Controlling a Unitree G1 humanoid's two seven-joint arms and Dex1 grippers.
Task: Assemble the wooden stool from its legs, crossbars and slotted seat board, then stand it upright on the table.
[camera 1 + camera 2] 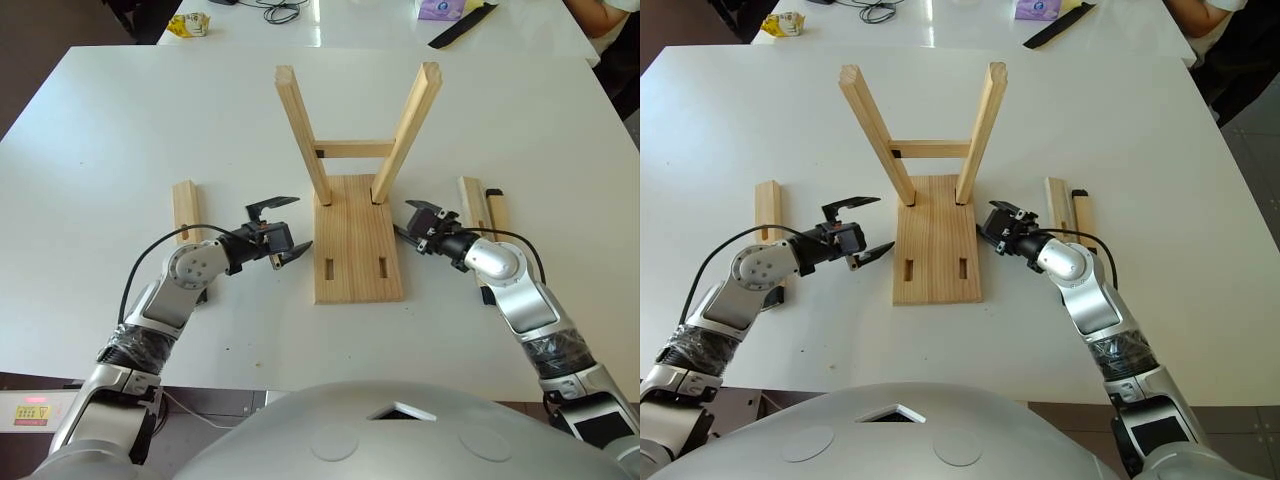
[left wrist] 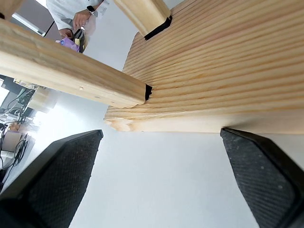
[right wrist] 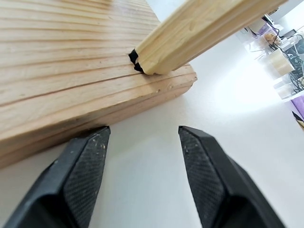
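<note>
The slotted seat board (image 1: 357,240) lies flat mid-table. Two legs (image 1: 303,133) (image 1: 406,130) stand in its far slots, leaning outwards and joined by a crossbar (image 1: 355,149). Two slots (image 1: 329,267) (image 1: 383,266) at its near end are empty. My left gripper (image 1: 304,222) is open just left of the board, level with its middle, holding nothing. The left wrist view has its pads (image 2: 52,180) facing the board's side edge (image 2: 190,121). My right gripper (image 1: 405,220) is open close to the board's right edge, near the right leg's foot (image 3: 156,59).
A loose wooden piece (image 1: 185,210) lies partly under my left arm. Two more wooden pieces (image 1: 472,205) (image 1: 497,212) lie beside my right arm. A yellow packet (image 1: 188,25) and a black strip (image 1: 460,25) sit on the table behind.
</note>
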